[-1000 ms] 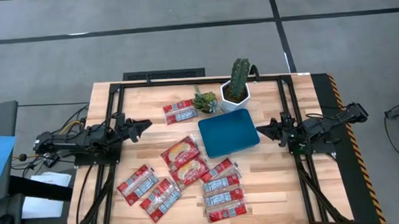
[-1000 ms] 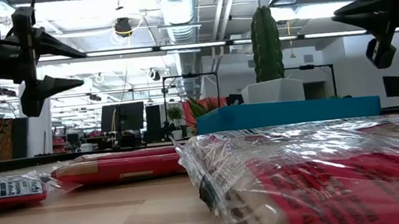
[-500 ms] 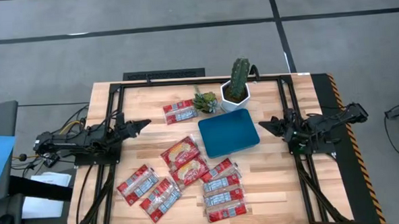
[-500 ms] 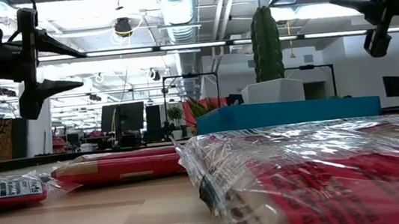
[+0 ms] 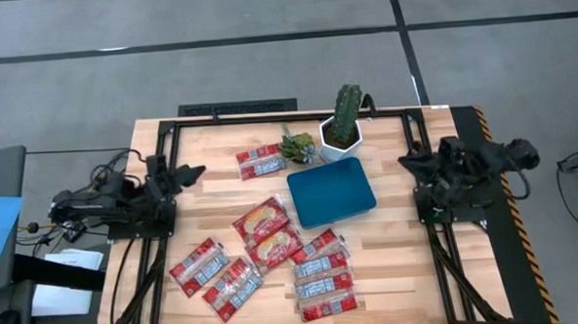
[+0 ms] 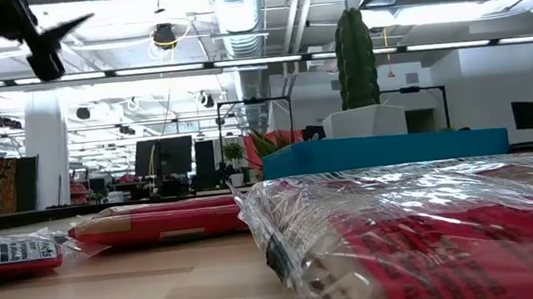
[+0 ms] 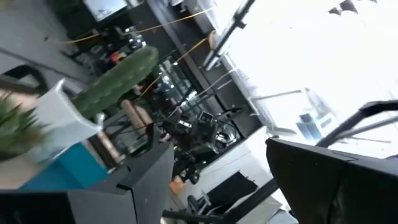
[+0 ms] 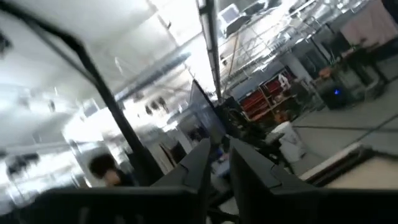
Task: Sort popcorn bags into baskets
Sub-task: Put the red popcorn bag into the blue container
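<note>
Overhead light: even and soft across the table (image 5: 390, 245), with only faint shadows beside the popcorn bags (image 5: 262, 222).
Low view: ceiling strip lights glare white; the nearest bag's wrapper (image 6: 427, 232) looms blurred, catching bright highlights.
Wrist views: both smeared by blur, with bright patches washed out to white.

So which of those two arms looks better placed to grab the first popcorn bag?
Probably the left. Its gripper sits on the side where most flat red popcorn bags lie, such as the one at, none yet in the teal-blue rectangular tray. The right gripper waits beyond the tray.
</note>
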{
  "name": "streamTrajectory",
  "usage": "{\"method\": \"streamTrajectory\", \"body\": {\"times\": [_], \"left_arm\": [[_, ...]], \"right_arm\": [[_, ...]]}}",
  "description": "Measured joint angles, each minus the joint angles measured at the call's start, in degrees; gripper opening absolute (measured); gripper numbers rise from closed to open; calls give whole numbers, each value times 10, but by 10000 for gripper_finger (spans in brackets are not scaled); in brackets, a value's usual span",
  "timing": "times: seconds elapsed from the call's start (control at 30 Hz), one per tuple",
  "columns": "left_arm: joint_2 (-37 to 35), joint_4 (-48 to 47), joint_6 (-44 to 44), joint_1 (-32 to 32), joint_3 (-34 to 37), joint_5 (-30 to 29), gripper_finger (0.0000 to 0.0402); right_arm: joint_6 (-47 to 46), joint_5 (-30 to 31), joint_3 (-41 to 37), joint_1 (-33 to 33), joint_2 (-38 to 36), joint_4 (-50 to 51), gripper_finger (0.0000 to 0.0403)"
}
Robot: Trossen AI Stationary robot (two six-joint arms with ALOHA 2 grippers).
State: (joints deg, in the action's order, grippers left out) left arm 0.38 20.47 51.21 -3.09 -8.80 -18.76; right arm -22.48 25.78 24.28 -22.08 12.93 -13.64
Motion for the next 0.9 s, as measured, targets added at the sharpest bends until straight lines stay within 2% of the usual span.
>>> {"method": "streamTrajectory", "body": {"times": [0.07,0.17,0.33,0.47,0.67,0.9], "left_arm": [[3,-17,-12,0,-27,7,247],[17,-65,-27,0,-69,23,247],[60,-157,-52,0,-129,31,247],[90,-196,-59,0,-149,31,247],[123,-220,-49,0,-150,43,247],[146,-293,-30,0,-150,50,247]], "right_arm": [[2,0,50,-6,54,64,118],[-44,-3,122,-21,152,174,154],[-134,-72,213,-60,312,291,206],[-146,-106,249,-94,435,311,226],[-150,-139,263,-144,582,320,225],[-105,-141,263,-159,720,274,227]]}}
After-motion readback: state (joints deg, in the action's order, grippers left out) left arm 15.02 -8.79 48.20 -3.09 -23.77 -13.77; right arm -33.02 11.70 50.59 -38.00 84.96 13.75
